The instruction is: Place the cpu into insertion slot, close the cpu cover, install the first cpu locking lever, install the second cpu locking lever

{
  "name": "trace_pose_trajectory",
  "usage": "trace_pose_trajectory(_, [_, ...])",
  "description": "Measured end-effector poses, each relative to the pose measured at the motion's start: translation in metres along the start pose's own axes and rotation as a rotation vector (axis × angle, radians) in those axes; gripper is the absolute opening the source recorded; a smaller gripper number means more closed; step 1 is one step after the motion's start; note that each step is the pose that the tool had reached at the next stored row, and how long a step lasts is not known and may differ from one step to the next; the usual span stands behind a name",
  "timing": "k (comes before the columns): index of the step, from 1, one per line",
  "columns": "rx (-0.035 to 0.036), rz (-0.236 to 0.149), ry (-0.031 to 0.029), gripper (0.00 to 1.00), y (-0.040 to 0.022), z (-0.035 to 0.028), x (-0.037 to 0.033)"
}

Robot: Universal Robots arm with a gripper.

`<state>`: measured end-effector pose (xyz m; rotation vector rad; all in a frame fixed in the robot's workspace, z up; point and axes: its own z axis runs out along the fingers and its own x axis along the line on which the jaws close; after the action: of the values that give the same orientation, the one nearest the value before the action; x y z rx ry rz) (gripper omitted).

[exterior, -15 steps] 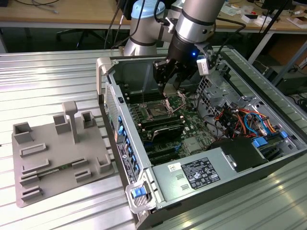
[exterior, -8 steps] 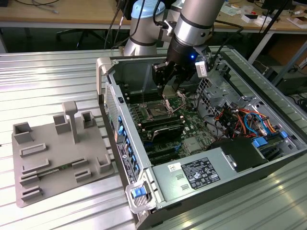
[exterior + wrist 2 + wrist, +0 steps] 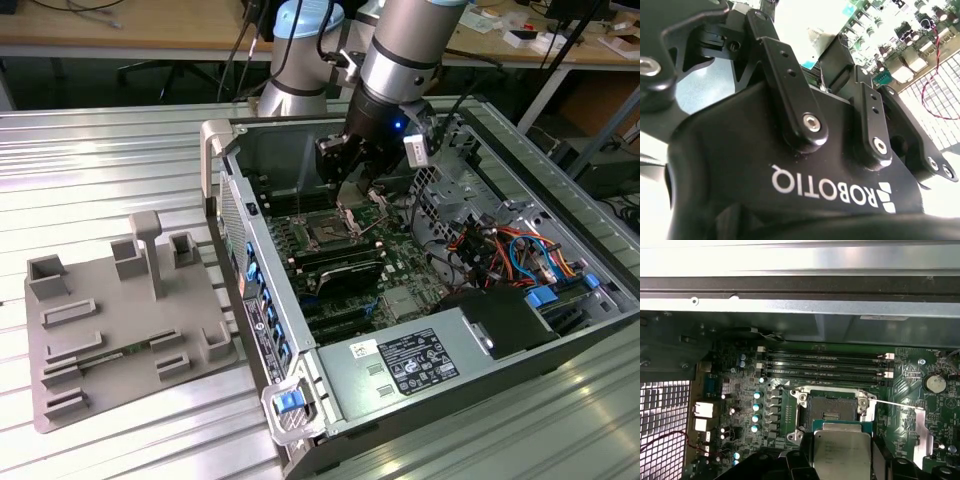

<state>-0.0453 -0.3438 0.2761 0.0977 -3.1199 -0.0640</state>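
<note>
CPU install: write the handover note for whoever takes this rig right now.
End effector: shut on the cpu, dark fingers on two opposite sides of it.
Cpu: held close over one edge of the insertion slot, silvery top towards the first wrist camera, not seated.
Insertion slot: empty and uncovered, its dark recess in plain sight.
Done: cpu in grasp at the slot.
Left: seating the cpu in the slot.

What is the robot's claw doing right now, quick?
The gripper is closed on the chip, near the empty socket.
</note>
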Motion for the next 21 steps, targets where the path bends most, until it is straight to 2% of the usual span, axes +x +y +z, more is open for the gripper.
trace_pose_trajectory(6, [0.0006, 0.000, 0.0001, 0.55, 0.0013, 0.0062, 0.0004])
trace_pose_trajectory(8, [0.0048, 0.000, 0.0004, 0.55, 0.0036, 0.0085, 0.0008])
trace_pose_trajectory(12, [0.0078, 0.000, 0.0005, 0.55, 0.0060, 0.0128, 0.0014])
trace_pose_trajectory(15, [0.0080, 0.000, 0.0004, 0.55, 0.0072, 0.0167, 0.0019])
trace_pose_trajectory(16, [0.0081, 0.000, 0.0005, 0.55, 0.0076, 0.0203, 0.0019])
trace_pose_trajectory(21, [0.0080, 0.000, 0.0005, 0.55, 0.0081, 0.0267, 0.0021])
